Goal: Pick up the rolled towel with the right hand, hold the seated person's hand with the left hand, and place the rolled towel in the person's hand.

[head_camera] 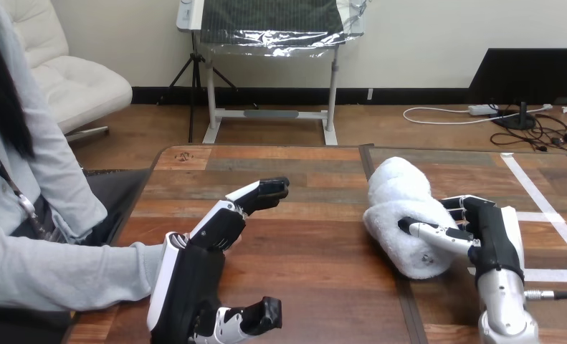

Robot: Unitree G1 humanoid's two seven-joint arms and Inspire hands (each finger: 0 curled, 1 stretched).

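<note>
Head view. The right robot hand (492,240) lies at the near end of the rolled towel (402,197), its fingers curled over the roll and gripping it. We judge this crosswise hold suits a soft bundle, since it keeps the layers from unrolling. The towel rests on the counter (316,244), right of centre and not yet lifted.

The left robot hand (194,276) stands on edge at the counter's left side, open, with fingers stretched forward and thumb spread below. Its white back faces the person's grey sleeve (72,272), which ends just behind it. We cannot tell whether it touches the person's hand. We read the posture as a reach that readies a support, so that the person's hand can be steadied before the towel is brought across. The two robot hands are well apart.
</note>
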